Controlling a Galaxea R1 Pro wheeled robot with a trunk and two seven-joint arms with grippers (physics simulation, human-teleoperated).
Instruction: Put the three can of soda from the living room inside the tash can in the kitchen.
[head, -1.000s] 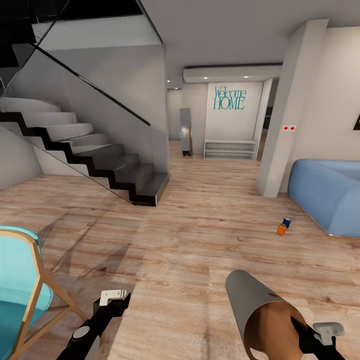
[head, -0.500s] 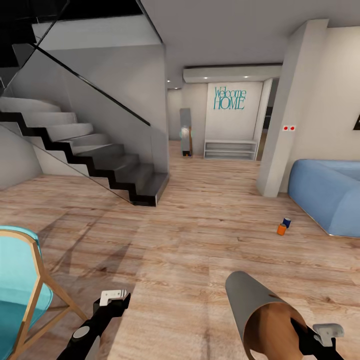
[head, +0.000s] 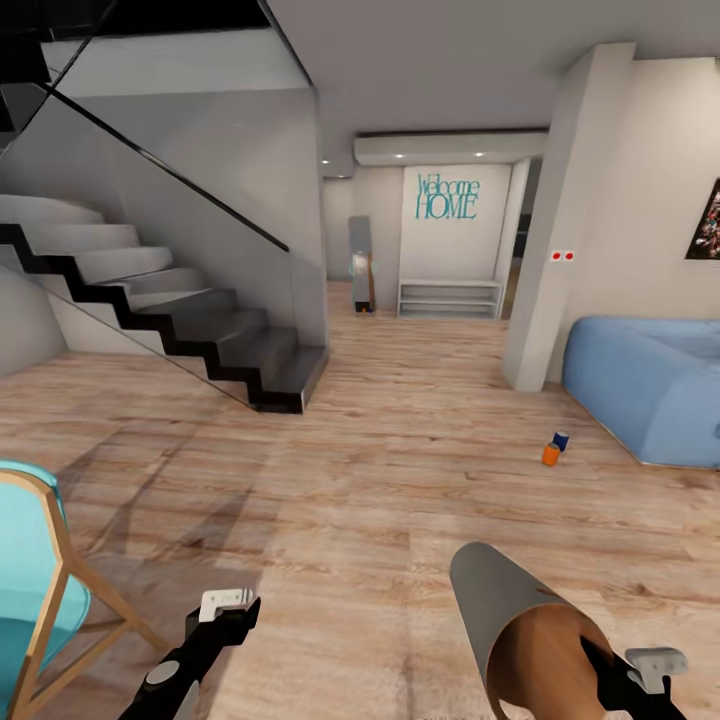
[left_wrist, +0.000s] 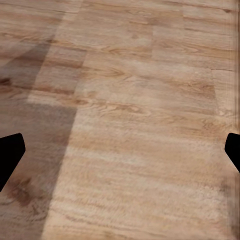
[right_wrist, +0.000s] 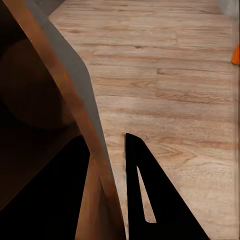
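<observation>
Right pincer (head: 640, 675) clamped on bin (head: 525, 635) rim, one finger inside; left pincer (head: 225, 602) wide open, empty. Orange can (head: 551, 454) and blue can (head: 561, 440) on floor beside sofa (head: 650, 385). Roll up slowly, bin level

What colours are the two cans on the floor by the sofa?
One orange can, one dark blue can; head view shows them best.

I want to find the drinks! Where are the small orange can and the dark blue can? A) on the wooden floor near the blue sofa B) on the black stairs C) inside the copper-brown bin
A: the small orange can and dark blue can stand on the wooden floor by the light-blue sofa.
</observation>
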